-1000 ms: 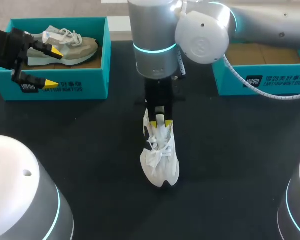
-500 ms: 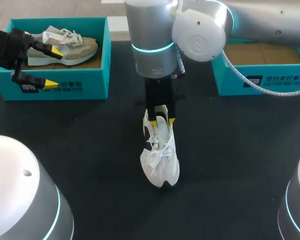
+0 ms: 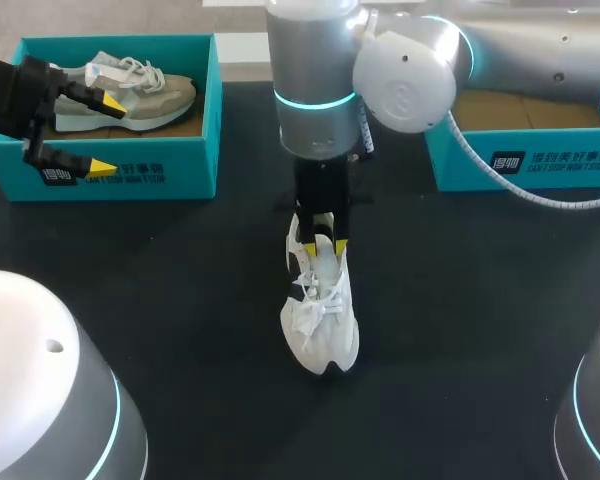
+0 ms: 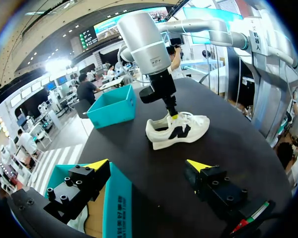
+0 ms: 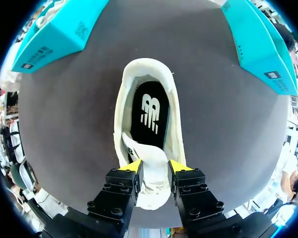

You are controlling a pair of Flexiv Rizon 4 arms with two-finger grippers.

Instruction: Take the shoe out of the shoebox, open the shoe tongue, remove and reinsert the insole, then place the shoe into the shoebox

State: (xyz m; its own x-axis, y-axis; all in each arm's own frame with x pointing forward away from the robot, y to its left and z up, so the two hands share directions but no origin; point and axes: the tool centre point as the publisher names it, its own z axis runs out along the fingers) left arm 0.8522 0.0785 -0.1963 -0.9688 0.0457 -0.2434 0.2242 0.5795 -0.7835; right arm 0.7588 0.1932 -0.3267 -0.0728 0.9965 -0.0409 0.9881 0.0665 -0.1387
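The white shoe (image 3: 320, 315) stands on its sole in the middle of the black table (image 3: 460, 300). Its toe points to the near side and its heel to the far side, and it is well apart from both boxes.

The right arm comes in from the right and hangs straight down over the shoe. The right claw (image 5: 155, 167) is pinched narrow on the tongue (image 5: 153, 173), with one yellow tip pressing it from each side. Seen from that wrist, the mouth of the shoe lies open ahead of the fingers. The black insole (image 5: 149, 113), which has a white mark on it, lies flat inside and fills the opening back to the heel. The laces are bunched on the near side of the claw, over the front of the shoe.

Over at the far left, the left claw (image 4: 148, 164) hangs above the near wall of the left box (image 3: 160, 170). Its fingers are spread wide and it holds nothing. One finger is over the box and the other is over bare table just beside it. A grey shoe (image 3: 130, 90) stands on its sole in that box.

The right box (image 3: 525, 160) sits at the far right of the table, partly behind the right arm. What shows of its inside is brown floor.
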